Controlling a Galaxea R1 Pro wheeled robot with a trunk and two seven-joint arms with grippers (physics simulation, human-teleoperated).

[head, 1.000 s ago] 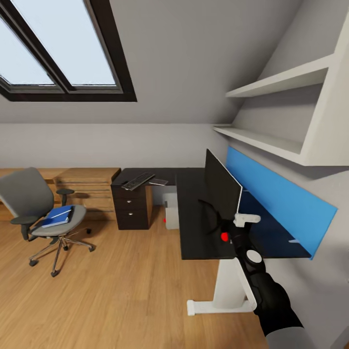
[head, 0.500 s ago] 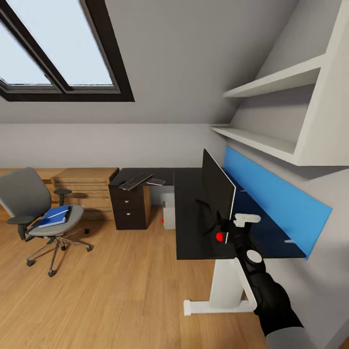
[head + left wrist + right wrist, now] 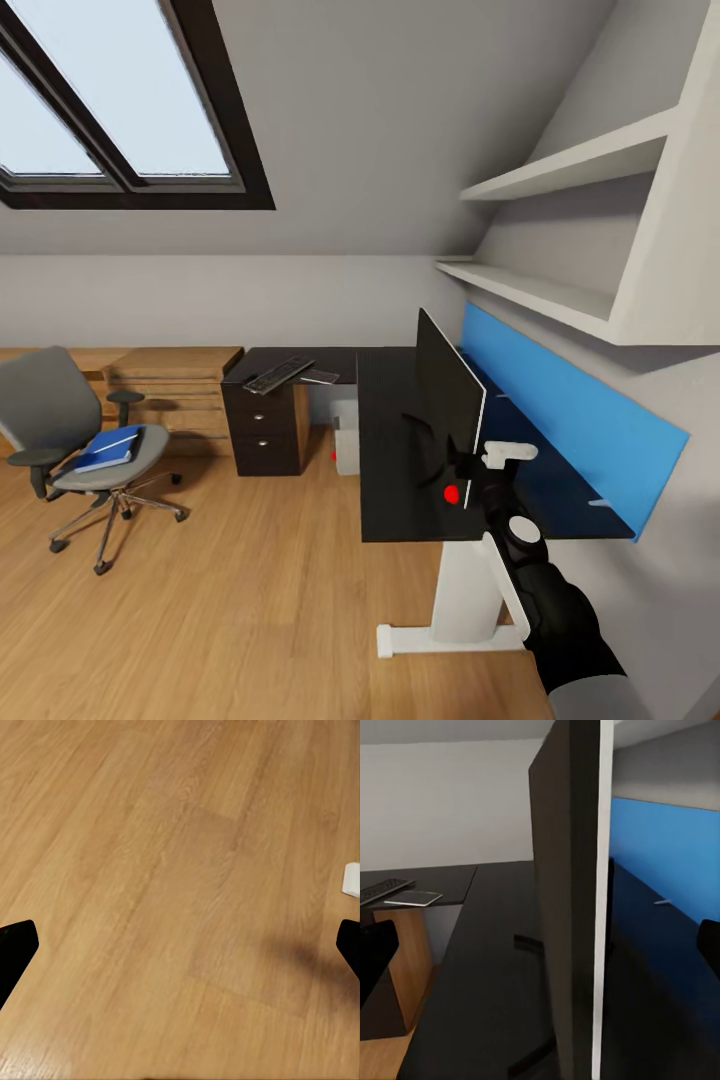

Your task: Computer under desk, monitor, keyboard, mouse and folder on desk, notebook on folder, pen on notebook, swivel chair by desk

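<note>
Monitor (image 3: 448,395) stands upright on desk (image 3: 390,450), right tool (image 3: 470,478) beside it.

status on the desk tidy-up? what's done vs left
Done: monitor stands on the desk; computer sits under it. In hand: right gripper sits at the monitor's near edge, jaws wide either side of the panel in the right wrist view, not gripping. Left: keyboard lies on the far wing, away from the monitor; folder is on the swivel chair, which stands apart from the desk.

The black monitor (image 3: 450,400) stands upright on the desk (image 3: 385,440); the blue folder (image 3: 110,448) lies on the swivel chair (image 3: 85,450).
</note>
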